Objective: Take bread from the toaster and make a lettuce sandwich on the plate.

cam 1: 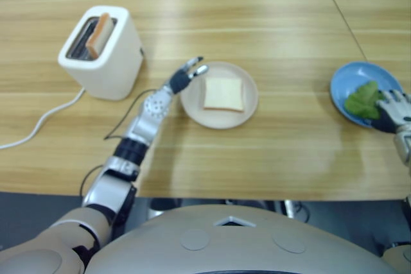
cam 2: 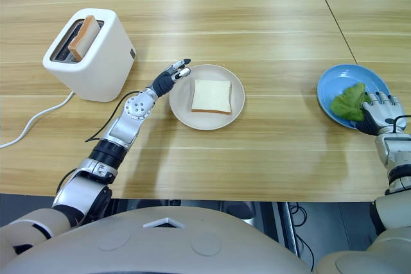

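Left hand (cam 2: 168, 76) is spread and empty, just beside the plate (cam 2: 207, 120). One bread slice (cam 2: 211, 96) lies on the plate; a second slice (cam 2: 84, 36) stands in the toaster (cam 2: 103, 62).

Right hand (cam 2: 379, 112) sits against the lettuce (cam 2: 347, 102) on the blue dish (cam 2: 340, 78); its grip cannot be told.

Risk: a weak hold would drop the leaf short of the plate.

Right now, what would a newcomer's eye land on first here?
The white toaster at far left, with one slice of bread standing in its slot. Then the beige plate mid-table holding a single slice, the left hand open just beside its left rim. At far right, the right hand sits at the lettuce on a blue plate.
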`<move>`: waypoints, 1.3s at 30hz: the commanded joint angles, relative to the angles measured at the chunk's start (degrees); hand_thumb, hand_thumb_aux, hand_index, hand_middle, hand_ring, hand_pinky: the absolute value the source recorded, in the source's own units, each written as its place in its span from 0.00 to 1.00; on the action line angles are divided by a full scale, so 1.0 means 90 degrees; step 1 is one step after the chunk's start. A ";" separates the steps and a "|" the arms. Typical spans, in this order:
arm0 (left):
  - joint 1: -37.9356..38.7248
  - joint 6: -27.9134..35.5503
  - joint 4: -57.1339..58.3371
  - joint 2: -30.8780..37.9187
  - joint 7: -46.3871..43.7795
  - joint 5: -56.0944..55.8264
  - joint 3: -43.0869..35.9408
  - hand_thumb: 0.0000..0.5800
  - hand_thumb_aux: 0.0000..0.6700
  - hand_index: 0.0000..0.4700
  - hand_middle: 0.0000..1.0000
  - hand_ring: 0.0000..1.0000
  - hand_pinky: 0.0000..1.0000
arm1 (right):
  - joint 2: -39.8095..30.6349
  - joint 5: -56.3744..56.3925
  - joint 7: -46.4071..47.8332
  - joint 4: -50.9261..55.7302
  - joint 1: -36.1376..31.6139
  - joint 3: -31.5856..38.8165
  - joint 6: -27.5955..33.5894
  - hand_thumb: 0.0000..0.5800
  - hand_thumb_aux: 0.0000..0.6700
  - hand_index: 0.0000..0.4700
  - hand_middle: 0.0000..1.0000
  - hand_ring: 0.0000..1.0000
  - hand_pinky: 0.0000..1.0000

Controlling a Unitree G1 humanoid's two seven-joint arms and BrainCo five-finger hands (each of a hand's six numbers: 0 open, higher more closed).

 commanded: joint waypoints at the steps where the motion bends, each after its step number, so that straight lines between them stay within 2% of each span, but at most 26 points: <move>1: 0.0047 0.0098 -0.0013 0.0040 -0.0033 0.0026 0.0015 0.00 0.00 0.00 0.00 0.00 0.00 | 0.0007 0.0190 -0.0017 -0.0042 -0.0002 0.0104 -0.0120 1.00 1.00 0.98 0.00 0.00 0.00; 6: 0.0060 0.0112 -0.0050 0.0038 0.0024 0.0038 0.0044 0.00 0.00 0.00 0.00 0.00 0.00 | -0.0207 0.0495 -0.0156 -0.0626 0.0150 -0.0115 -0.0233 1.00 1.00 0.98 0.00 0.00 0.00; 10: 0.0020 0.0121 -0.0089 0.0022 0.0227 -0.0101 0.0296 0.00 0.00 0.00 0.00 0.00 0.00 | -0.0503 0.0827 -0.0312 -0.1904 0.0650 -0.0545 -0.0163 1.00 1.00 0.98 0.00 0.00 0.00; 11: -0.0005 0.0096 -0.0096 0.0028 0.0325 -0.0144 0.0399 0.00 0.00 0.00 0.00 0.00 0.00 | -0.0581 0.0904 -0.0355 -0.2415 0.0870 -0.0724 -0.0102 1.00 1.00 0.98 0.36 0.36 0.36; 12: -0.0028 0.0055 -0.0102 0.0017 0.0377 -0.0241 0.0521 0.00 0.00 0.00 0.00 0.00 0.00 | -0.0642 0.0972 -0.0411 -0.2926 0.1107 -0.0920 -0.0035 1.00 1.00 0.98 0.36 0.36 0.36; 13: -0.0050 0.0031 -0.0122 0.0020 0.0470 -0.0281 0.0629 0.00 0.00 0.00 0.00 0.00 0.00 | -0.0682 0.1045 -0.0399 -0.3510 0.1360 -0.1153 0.0069 1.00 1.00 0.98 1.00 1.00 1.00; 18: -0.0166 -0.0106 -0.0067 0.0066 0.0729 -0.0377 0.0970 0.00 0.00 0.00 0.00 0.00 0.00 | -0.0507 0.1013 0.0017 -0.6170 0.2018 -0.1992 0.0659 1.00 1.00 0.98 1.00 1.00 1.00; 21: -0.0227 -0.0192 0.0039 0.0078 0.0825 -0.0459 0.1140 0.00 0.00 0.00 0.00 0.00 0.00 | -0.0066 0.0770 0.0431 -0.7323 0.1785 -0.1905 0.0893 1.00 1.00 0.98 1.00 1.00 1.00; 24: -0.0300 -0.0245 0.0199 0.0065 0.0896 -0.0541 0.1247 0.00 0.00 0.00 0.00 0.00 0.00 | 0.0595 0.0479 0.0797 -0.7810 0.1221 -0.1467 0.0891 1.00 1.00 0.98 1.00 1.00 1.00; 27: -0.0392 -0.0317 0.0417 0.0020 0.0951 -0.0616 0.1297 0.00 0.00 0.00 0.00 0.00 0.00 | 0.1244 0.0277 0.0981 -0.7611 0.0670 -0.1007 0.0711 1.00 1.00 0.98 1.00 1.00 1.00; 34: -0.0561 -0.0538 0.0977 -0.0033 0.1033 -0.0589 0.1254 0.00 0.00 0.00 0.00 0.00 0.00 | 0.2662 -0.0117 0.0980 -0.6027 -0.0431 0.0158 0.0171 1.00 1.00 0.98 1.00 1.00 1.00; 39: -0.0623 -0.0628 0.1199 -0.0069 0.1059 -0.0544 0.1205 0.00 0.00 0.00 0.00 0.00 0.00 | 0.3136 -0.0292 0.0830 -0.4846 -0.0746 0.0697 -0.0144 1.00 1.00 0.98 1.00 1.00 1.00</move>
